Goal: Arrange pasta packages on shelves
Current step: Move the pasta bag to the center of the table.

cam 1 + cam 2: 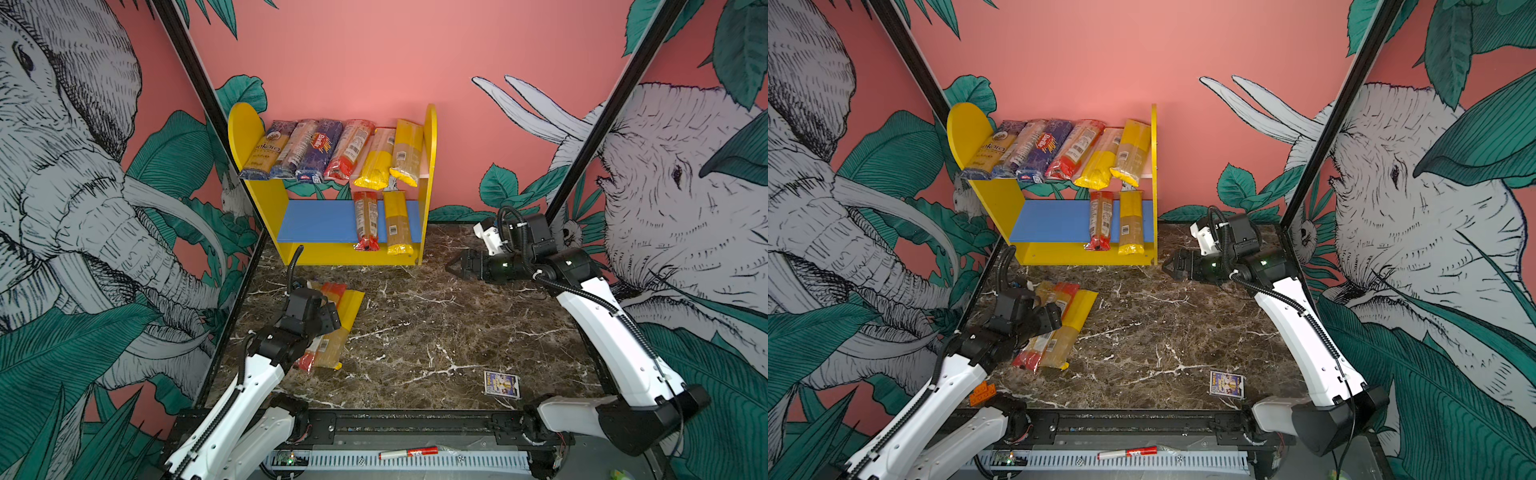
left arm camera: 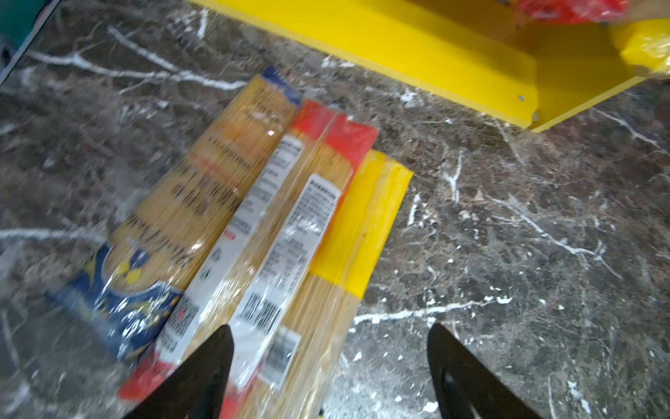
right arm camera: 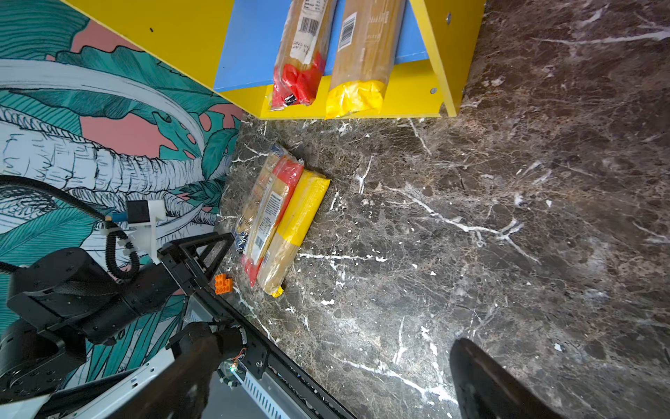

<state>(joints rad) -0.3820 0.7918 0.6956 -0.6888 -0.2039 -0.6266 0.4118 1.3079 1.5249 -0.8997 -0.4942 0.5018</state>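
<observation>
Fingers (image 2: 203, 370) of left gripper (image 2: 330, 337): apart, over loose pasta packets (image 2: 275, 225) on table (image 2: 507, 235). Right gripper (image 1: 454, 266): fingers apart, empty, beside shelves (image 1: 249, 133). Shelves hold six shelved packets (image 1: 316, 149) above, two below.

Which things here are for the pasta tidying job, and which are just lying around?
For the job: yellow shelf unit, six top-board packets, two blue-board packets, unshelved packets.
Just lying about: small card box, orange toy block, red marker.
</observation>
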